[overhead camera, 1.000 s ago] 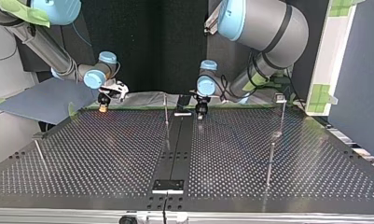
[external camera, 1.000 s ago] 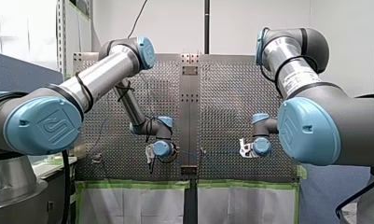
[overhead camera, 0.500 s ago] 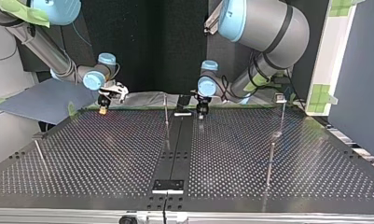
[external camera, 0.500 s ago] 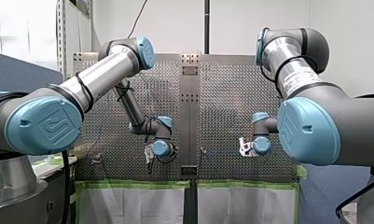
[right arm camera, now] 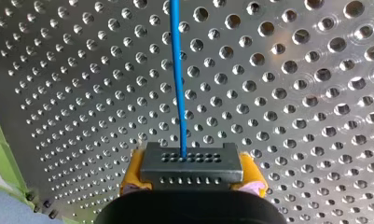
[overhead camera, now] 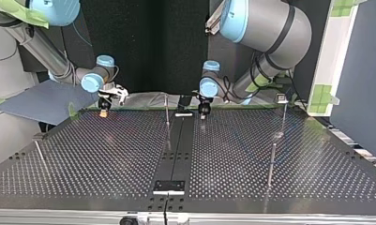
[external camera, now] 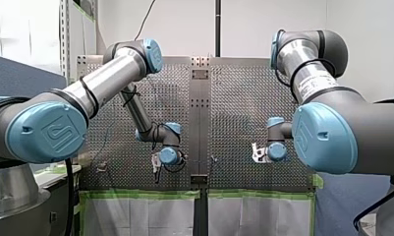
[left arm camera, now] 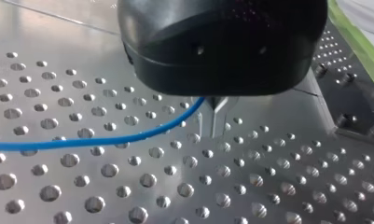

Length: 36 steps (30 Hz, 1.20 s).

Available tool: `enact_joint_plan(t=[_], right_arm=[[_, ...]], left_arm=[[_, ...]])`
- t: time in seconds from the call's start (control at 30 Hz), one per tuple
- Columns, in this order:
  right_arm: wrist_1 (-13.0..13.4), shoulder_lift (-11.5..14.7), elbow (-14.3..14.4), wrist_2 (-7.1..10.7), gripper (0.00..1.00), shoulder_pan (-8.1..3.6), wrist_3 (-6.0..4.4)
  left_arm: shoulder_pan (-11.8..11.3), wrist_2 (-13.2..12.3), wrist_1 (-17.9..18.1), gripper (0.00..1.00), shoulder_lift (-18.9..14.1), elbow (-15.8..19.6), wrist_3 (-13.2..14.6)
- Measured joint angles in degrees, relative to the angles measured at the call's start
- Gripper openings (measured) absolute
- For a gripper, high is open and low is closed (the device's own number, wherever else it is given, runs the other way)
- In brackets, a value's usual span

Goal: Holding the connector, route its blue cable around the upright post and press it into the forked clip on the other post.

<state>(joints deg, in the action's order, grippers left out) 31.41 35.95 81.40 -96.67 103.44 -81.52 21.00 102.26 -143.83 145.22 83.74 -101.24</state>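
Nudged toward top view's left, right hand [right arm camera: 190,181] holds connector [right arm camera: 191,163] crosswise (cable [right arm camera: 177,79] ahead).

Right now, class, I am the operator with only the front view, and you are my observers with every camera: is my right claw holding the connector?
Observer: Yes. In the right wrist view the right claw grips the dark connector between its yellow pads.
Operator: Where does the cable go from there?
Observer: The blue cable leaves the connector's face and runs straight ahead over the perforated table.
Operator: Does it reach my left claw?
Observer: In the left wrist view the blue cable comes in from the side and disappears under the black body of the left claw.
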Motion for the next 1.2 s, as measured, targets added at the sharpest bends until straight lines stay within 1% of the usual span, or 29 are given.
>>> enact_joint_plan(t=[0.2,0.37,0.57,0.63,0.67,0.7,0.77,0.8,0.83,0.87,0.9,0.97,1.0,1.03,1.07,1.13,1.2], right_arm=[[0.0,-0.1,-0.2,1.29,0.00,-0.52,-0.20],[-0.6,-0.1,-0.8,2.11,0.00,-0.83,-0.06],[-1.5,-0.2,-1.2,2.38,0.00,-0.88,0.10],[-1.5,-0.2,-1.2,2.57,0.00,-0.86,0.08],[-1.5,-0.2,-1.2,2.77,0.00,-0.83,0.07],[-1.5,-0.2,-1.2,2.94,0.00,-0.80,0.06],[-1.5,-0.2,-1.2,3.24,0.00,-0.71,0.01],[-1.5,-0.2,-1.2,3.32,0.00,-0.67,-0.02],[-1.5,-0.2,-1.2,3.38,0.00,-0.64,-0.05],[-1.6,-0.2,-1.2,3.43,0.00,-0.61,-0.10],[-1.6,-0.2,-1.2,3.45,0.00,-0.59,-0.14],[-1.6,-0.2,-1.2,3.50,0.00,-0.57,-0.19],[-1.7,-0.2,-1.2,3.52,0.00,-0.55,-0.22],[-1.7,-0.2,-1.2,3.55,0.00,-0.53,-0.25],[-1.7,-0.2,-1.2,3.56,0.00,-0.52,-0.27],[-1.7,-0.2,-1.2,3.58,0.00,-0.53,-0.30],[-1.7,-0.2,-1.2,3.68,0.00,-0.54,-0.33]], left_arm=[[0.0,0.0,-0.1,0.00,0.0,0.0,0.0],[-0.1,0.0,-0.3,0.00,0.0,0.0,0.0],[-0.1,0.0,-0.6,0.00,0.0,0.0,0.1],[-0.1,-0.1,-0.7,0.00,0.0,0.0,0.4],[-0.1,-0.1,-0.7,0.02,0.0,0.0,0.8],[-0.1,-0.2,-0.7,0.02,0.0,0.0,1.1],[-0.1,-0.6,-1.0,0.13,0.0,0.0,1.7],[-0.1,-0.9,-1.3,0.13,0.0,0.0,2.1],[-0.1,-1.2,-1.6,0.16,0.0,0.0,2.2],[-0.1,-1.6,-2.0,0.22,0.0,0.0,2.3],[-0.1,-1.9,-2.3,0.22,0.0,0.0,2.4],[-0.1,-2.8,-3.1,0.53,-0.1,-0.2,2.5],[-0.2,-3.3,-3.6,0.53,-0.1,-0.3,2.6],[-0.2,-3.8,-4.0,0.80,-0.1,-0.3,2.7],[-0.2,-4.4,-4.7,1.00,-0.1,-0.4,2.9],[-0.2,-5.2,-5.7,1.00,-0.1,-0.4,3.1],[0.0,-5.3,-6.8,1.00,-0.1,-0.4,3.2]])
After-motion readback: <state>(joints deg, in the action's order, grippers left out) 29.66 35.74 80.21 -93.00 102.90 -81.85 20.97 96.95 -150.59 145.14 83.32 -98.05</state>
